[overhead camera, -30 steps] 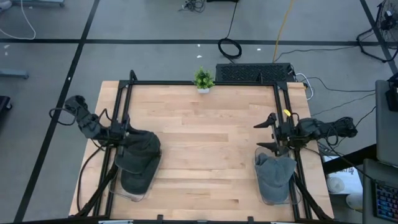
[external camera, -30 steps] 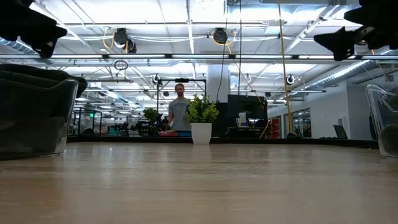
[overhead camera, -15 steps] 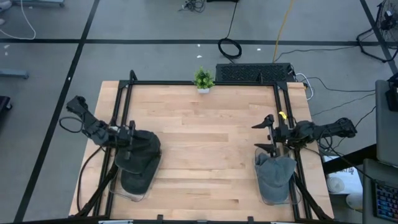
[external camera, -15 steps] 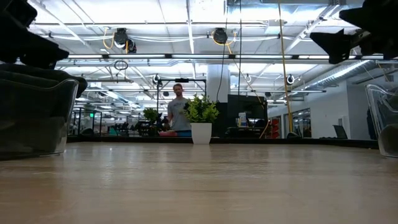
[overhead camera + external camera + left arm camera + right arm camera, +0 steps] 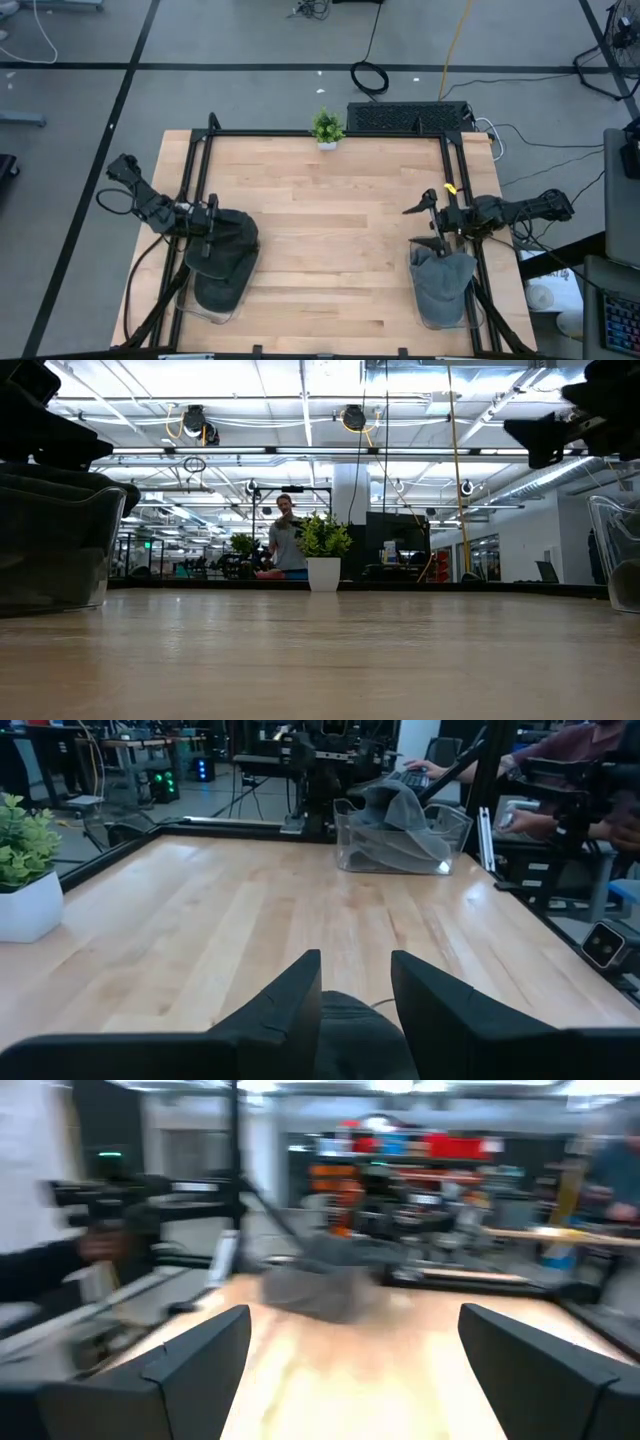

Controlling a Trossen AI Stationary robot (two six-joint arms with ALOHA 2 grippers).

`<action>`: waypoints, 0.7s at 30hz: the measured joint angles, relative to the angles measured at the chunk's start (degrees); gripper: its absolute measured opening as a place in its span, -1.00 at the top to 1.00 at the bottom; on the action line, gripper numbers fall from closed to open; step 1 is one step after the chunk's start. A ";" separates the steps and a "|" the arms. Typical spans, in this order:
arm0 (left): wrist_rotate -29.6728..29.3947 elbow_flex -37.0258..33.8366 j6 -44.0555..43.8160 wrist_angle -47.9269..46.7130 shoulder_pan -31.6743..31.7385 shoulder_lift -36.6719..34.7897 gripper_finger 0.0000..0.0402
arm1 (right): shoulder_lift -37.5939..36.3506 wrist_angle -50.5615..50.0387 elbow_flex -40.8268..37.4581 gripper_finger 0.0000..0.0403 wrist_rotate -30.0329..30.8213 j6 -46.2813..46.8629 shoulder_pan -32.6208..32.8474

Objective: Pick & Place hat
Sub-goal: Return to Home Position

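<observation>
Black fabric: the black caps [image 5: 352, 1032] are lying right beneath my left gripper [image 5: 355, 958], heaped in the left transparent bin [image 5: 60, 560]. I am holding those fingers a little apart and gripping nothing, which fits the placing being done. My right gripper [image 5: 425, 220] is hanging spread wide and empty just beside the right bin [image 5: 452, 855], where a grey cap [image 5: 442, 280] is sitting. My judgement is that both arms are parking for home. The pale wood table [image 5: 330, 230] is running between the bins, and a potted plant [image 5: 326, 127] is standing at its far edge. Beyond it, a person [image 5: 285, 540] is standing in the workshop.
</observation>
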 joint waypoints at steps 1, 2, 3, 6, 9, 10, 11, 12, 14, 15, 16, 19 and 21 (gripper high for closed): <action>-0.14 0.00 -0.15 0.02 0.00 0.00 0.34 | 0.00 -0.12 -0.02 -0.71 -2.12 -0.09 0.00; -0.16 0.00 -0.13 0.02 0.00 0.00 0.34 | 0.00 -0.06 -0.04 -0.71 -4.16 -0.27 0.00; -0.18 0.00 0.00 0.00 0.00 0.00 0.35 | 0.00 -0.01 -0.04 -0.71 -5.24 -0.51 0.03; -0.29 0.00 -0.31 0.00 0.00 0.00 0.34 | 0.02 -0.11 -0.05 -0.71 -6.02 -0.48 0.05; -0.34 0.00 -0.49 0.00 0.00 0.00 0.34 | 0.02 -0.99 -0.11 -0.71 -6.04 0.70 0.03; -0.36 0.00 -0.50 0.00 0.00 0.00 0.35 | 0.02 -1.61 -0.11 -0.71 -6.04 1.49 0.03; -0.36 0.00 -0.52 0.00 0.00 0.00 0.34 | 0.02 -1.95 -0.11 -0.71 -6.06 2.09 0.03; -0.36 0.00 -0.54 0.00 0.00 0.00 0.34 | 0.04 -1.97 -0.11 -0.72 -6.06 2.82 0.03; -0.36 0.00 -0.54 0.00 0.00 0.00 0.35 | 0.02 -1.77 -0.11 -0.71 -6.06 4.92 0.03; -0.36 0.00 -0.54 0.00 0.00 0.00 0.34 | 0.02 -1.76 -0.11 -0.71 -6.06 5.69 0.03; -0.35 0.00 -0.54 0.00 0.00 0.00 0.34 | 0.02 -1.75 -0.13 -0.72 -6.06 6.04 0.03; -0.36 0.00 -0.54 0.00 0.00 0.00 0.34 | 0.02 -1.77 -0.13 -0.72 -6.06 5.96 0.03; -0.36 0.00 -0.54 0.00 0.00 0.00 0.34 | 0.02 -1.75 -0.13 -0.72 -6.06 5.98 0.03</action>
